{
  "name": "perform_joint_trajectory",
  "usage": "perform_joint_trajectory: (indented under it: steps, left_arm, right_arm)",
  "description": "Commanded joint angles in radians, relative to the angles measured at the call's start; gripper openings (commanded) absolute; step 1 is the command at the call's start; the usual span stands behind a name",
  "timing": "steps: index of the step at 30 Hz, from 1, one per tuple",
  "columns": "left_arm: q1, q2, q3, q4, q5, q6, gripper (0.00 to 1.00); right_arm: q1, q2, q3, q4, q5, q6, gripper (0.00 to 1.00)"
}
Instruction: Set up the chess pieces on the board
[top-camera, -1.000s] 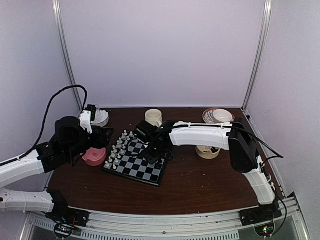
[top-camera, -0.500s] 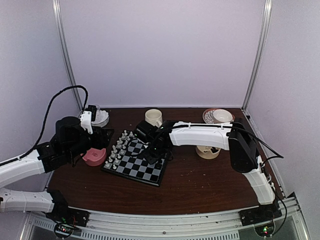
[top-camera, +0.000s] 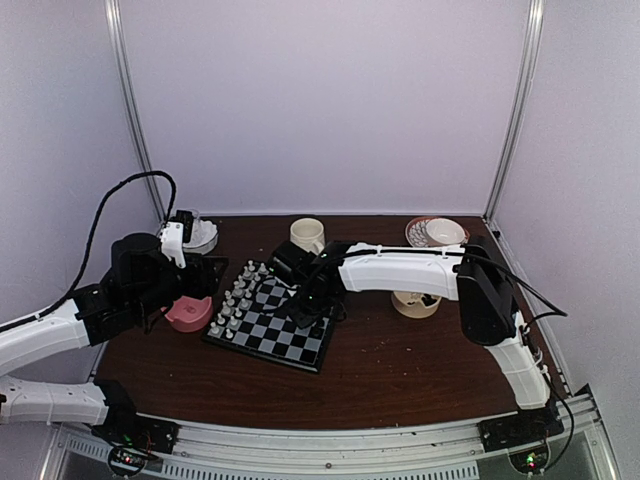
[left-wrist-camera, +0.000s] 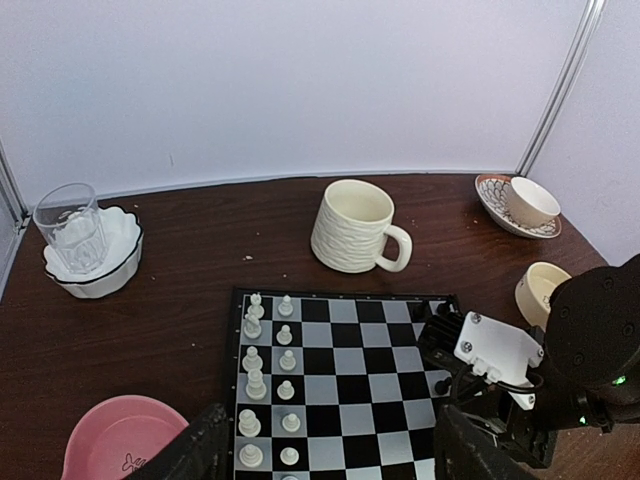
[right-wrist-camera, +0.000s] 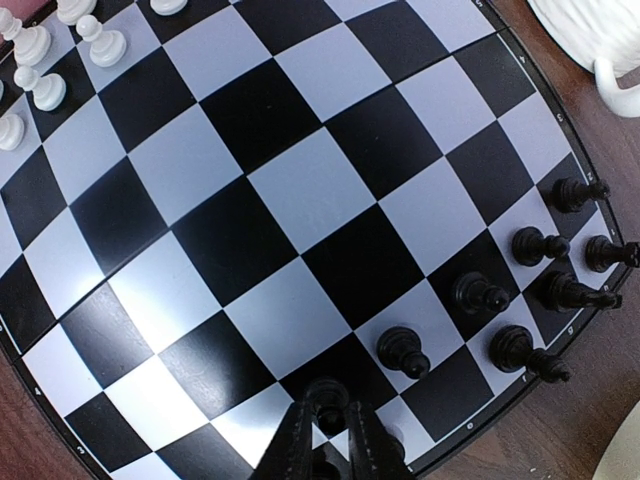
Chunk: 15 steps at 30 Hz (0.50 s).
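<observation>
The board lies mid-table, with white chess pieces in two rows along its left side. Black chess pieces stand near its right edge. My right gripper is low over that edge. Its jaws are parted only slightly, and a black pawn stands on the board between them. From above, the right gripper hides this pawn. My left gripper hangs open and empty above the board's near-left side, beside the pink bowl.
A cream mug stands just behind the board. A glass sits in a white scalloped bowl at the back left. A saucer with a cup is at the back right, with a small beige cup right of the board.
The right gripper's jaws have eased apart a little around the black pawn. Neither arm has visibly moved.
</observation>
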<state>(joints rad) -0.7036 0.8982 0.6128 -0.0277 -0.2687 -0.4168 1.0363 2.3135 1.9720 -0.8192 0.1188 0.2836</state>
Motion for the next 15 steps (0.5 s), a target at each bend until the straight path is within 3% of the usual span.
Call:
perform_joint_trajectory:
  steps: [1, 6, 15]
  left_arm:
    - [0.0, -0.002, 0.021, 0.003, 0.002, 0.009, 0.71]
    - [0.0, -0.006, 0.022, 0.003, 0.002, 0.01, 0.71]
    - [0.0, -0.01, 0.02, 0.004, 0.0, 0.018, 0.71]
  right_arm:
    - [-0.004, 0.007, 0.01, -0.005, 0.004, -0.003, 0.16]
    - [-0.002, -0.018, 0.019, -0.002, 0.021, -0.013, 0.27]
    - [0.008, -0.163, -0.029, 0.045, 0.052, -0.048, 0.28]
